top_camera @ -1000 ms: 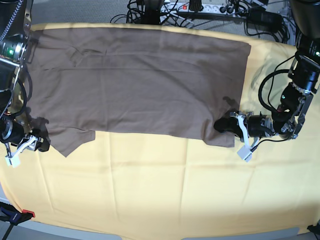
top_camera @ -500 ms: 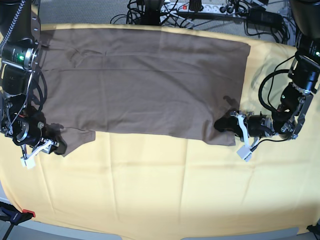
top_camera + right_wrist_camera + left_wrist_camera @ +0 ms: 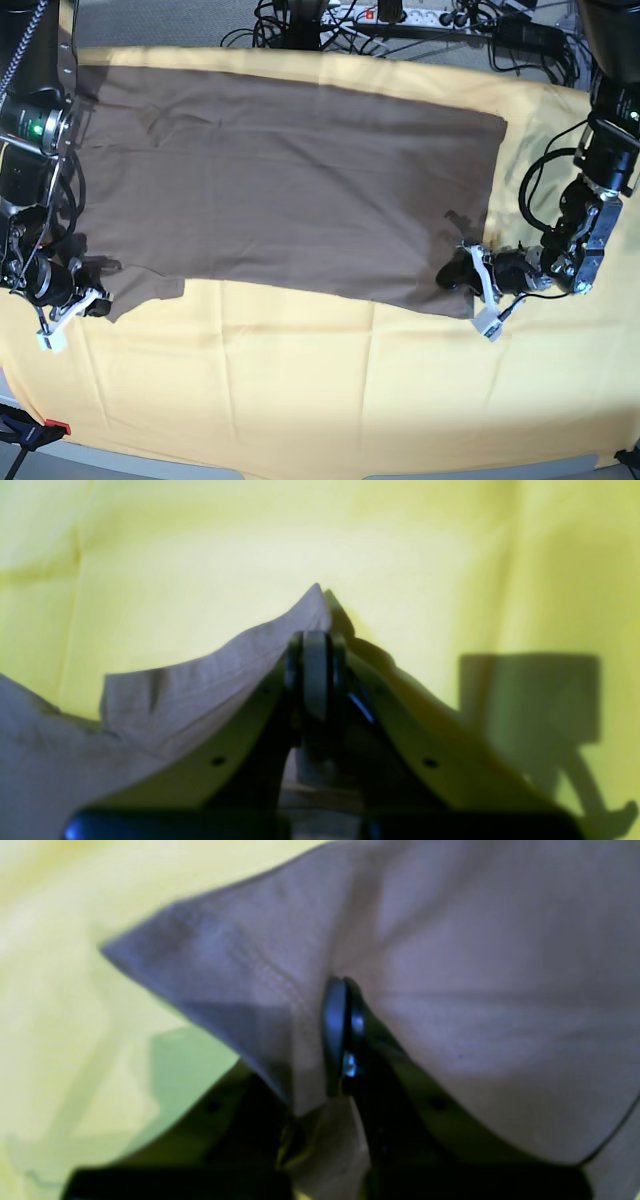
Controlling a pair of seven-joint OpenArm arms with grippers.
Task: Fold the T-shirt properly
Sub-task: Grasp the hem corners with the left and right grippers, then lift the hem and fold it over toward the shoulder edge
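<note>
The taupe-brown T-shirt [image 3: 290, 170] lies spread flat across the far half of the yellow cloth [image 3: 330, 390]. My left gripper [image 3: 456, 272] is shut on the shirt's near right corner; in the left wrist view its fingertips [image 3: 340, 1030] pinch the hemmed corner [image 3: 235, 970]. My right gripper [image 3: 97, 303] is shut on the near left sleeve corner; in the right wrist view the closed fingertips [image 3: 314, 670] hold the fabric [image 3: 210, 680], whose tip pokes out above them.
The yellow cloth covers the whole table and also shows in both wrist views [image 3: 450, 555] [image 3: 55, 1005]. Cables and a power strip [image 3: 440, 18] lie behind the far edge. A clamp [image 3: 30, 432] sits at the front left corner.
The left gripper has drawn the shirt's near edge a little toward the front. The left gripper moved down and right; the right gripper went inward, then shifted back left.
</note>
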